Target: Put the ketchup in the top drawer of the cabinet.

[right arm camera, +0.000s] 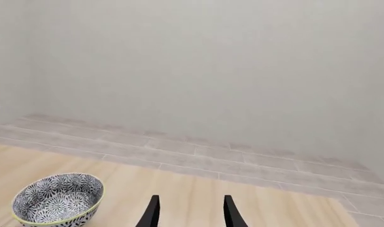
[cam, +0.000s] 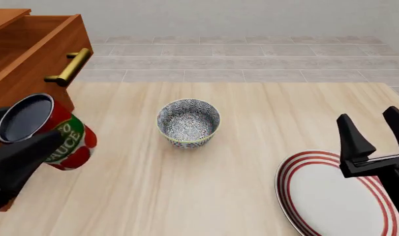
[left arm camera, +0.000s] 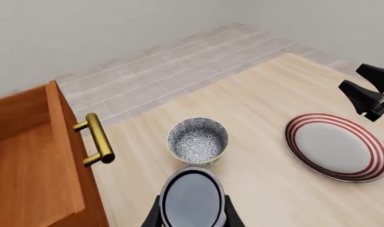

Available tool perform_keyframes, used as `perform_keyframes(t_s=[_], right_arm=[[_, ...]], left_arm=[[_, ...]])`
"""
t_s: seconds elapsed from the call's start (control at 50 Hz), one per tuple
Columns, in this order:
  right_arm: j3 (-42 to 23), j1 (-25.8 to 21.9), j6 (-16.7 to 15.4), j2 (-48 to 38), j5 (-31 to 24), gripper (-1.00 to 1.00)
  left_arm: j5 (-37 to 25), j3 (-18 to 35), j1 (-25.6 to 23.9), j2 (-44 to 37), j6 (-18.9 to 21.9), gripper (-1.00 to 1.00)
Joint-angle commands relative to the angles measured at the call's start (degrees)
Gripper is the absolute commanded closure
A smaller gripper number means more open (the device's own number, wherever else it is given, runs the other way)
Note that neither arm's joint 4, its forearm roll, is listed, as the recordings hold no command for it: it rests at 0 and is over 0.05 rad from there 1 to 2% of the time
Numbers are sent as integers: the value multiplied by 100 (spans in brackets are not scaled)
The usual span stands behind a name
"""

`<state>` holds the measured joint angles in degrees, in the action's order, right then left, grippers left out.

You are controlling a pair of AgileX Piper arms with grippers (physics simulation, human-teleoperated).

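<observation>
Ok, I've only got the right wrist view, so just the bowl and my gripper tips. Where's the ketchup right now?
Observer: The left gripper is holding the ketchup, tilted, right beside the cabinet.
Operator: Is the top drawer open?
Observer: Yes, the top drawer is pulled out, with its brass handle towards the table.
Operator: Anything near my gripper that I can't see?
Observer: A red-striped plate lies on the table close to the right gripper, which is open and empty.

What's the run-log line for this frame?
left pincer: holds ketchup raised | top drawer: open | right pincer: open, idle
</observation>
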<state>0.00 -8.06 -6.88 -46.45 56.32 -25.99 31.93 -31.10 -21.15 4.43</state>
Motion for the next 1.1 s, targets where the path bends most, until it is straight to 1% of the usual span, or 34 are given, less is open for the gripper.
perform_keyframes(t_s=[0.02, 0.04, 0.08, 0.12, 0.16, 0.24, 0.3, 0.32, 0.36, 0.38, 0.4, 0.44, 0.48, 0.5, 0.56, 0.68, 0.74, 0.78, 0.84, 0.94, 0.98, 1.0, 1.06, 1.1], right_arm=[[0, -175, -69, 579, -480, -100], [0, -188, -79, 628, -524, -100], [0, -197, -89, 744, -637, -100], [0, -206, -95, 1072, -980, -100], [0, -198, -79, 1217, -1146, -100], [0, -212, -112, 896, -843, -100], [0, -194, -108, 770, -713, -100], [0, -197, -113, 801, -737, -100], [0, -201, -125, 891, -822, -100], [0, -208, -125, 934, -868, -100], [0, -221, -133, 942, -884, -100], [0, -235, -133, 878, -832, -100], [0, -235, -133, 867, -821, -100], [0, -239, -134, 746, -715, -100], [0, -240, -133, 638, -610, -100], [0, -231, -129, 642, -618, -100], [0, -228, -126, 659, -642, -100], [0, -227, -123, 784, -762, -100], [0, -207, -102, 806, -785, -100], [0, -202, -89, 368, -372, -100], [0, -214, -85, 455, -453, -100], [0, -214, -82, 484, -491, -100], [0, -217, -83, 375, -389, -100], [0, -228, -87, 22, -58, -100]], left_arm=[[-593, 420, 220, 214, 184, 100], [-594, 421, 220, 214, 184, 100], [-673, 497, 309, 371, 411, 100], [-808, 618, 300, 331, 298, 100], [-900, 722, 300, 354, 297, 100], [-1080, 896, 337, 418, 345, 100], [-1174, 988, 398, 411, 379, 100], [-1217, 1032, 428, 429, 458, 100], [-1261, 998, 508, 515, 796, 100], [-1301, 1034, 543, 571, 852, 100], [-1383, 1153, 585, 514, 765, 100], [-1475, 1303, 666, 483, 733, 100], [-1476, 1304, 666, 483, 733, 100], [-1649, 1529, 799, 382, 614, 100], [-1807, 1722, 804, 370, 739, 100], [-2123, 2168, 784, 269, 747, 100], [-2096, 2218, 917, 307, 983, 100], [-2139, 2392, 1028, 164, 832, 100], [-2182, 2566, 1081, 89, 888, 100], [-2310, 2945, 1018, -90, 954, 100], [-2203, 2904, 1142, -75, 1272, 100], [-2120, 2872, 1083, -72, 1448, 100], [-2086, 2932, 1222, -216, 1382, 100], [-2077, 3096, 1467, -492, 1232, 100]])
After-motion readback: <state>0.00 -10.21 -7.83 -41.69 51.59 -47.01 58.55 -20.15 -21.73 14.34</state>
